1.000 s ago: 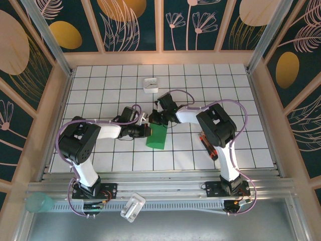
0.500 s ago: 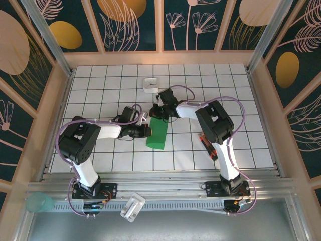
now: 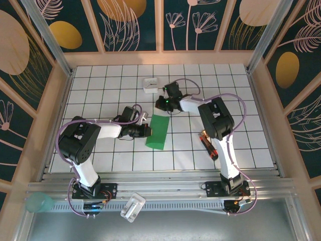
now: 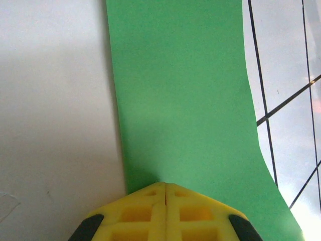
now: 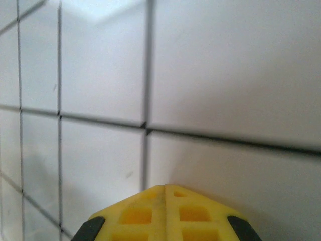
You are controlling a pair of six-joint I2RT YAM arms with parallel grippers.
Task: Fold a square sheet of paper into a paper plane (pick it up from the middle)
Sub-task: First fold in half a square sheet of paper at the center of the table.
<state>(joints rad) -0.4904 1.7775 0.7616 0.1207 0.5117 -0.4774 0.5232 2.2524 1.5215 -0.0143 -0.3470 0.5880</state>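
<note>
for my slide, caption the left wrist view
Shut left gripper at the edge of the green paper on the white table

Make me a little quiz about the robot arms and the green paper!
1. True or false: the right gripper rests on the folded bright green sheet of paper.
2. What lies on the tiled white table beside the right arm? A) a metal spoon B) a red-and-black screwdriver C) a rubber ball
3. Fill in: the left gripper, its tip at the paper's edge, has its jaws ____.
Key: 1 false, it is over bare tiles; 2 B; 3 shut.
</note>
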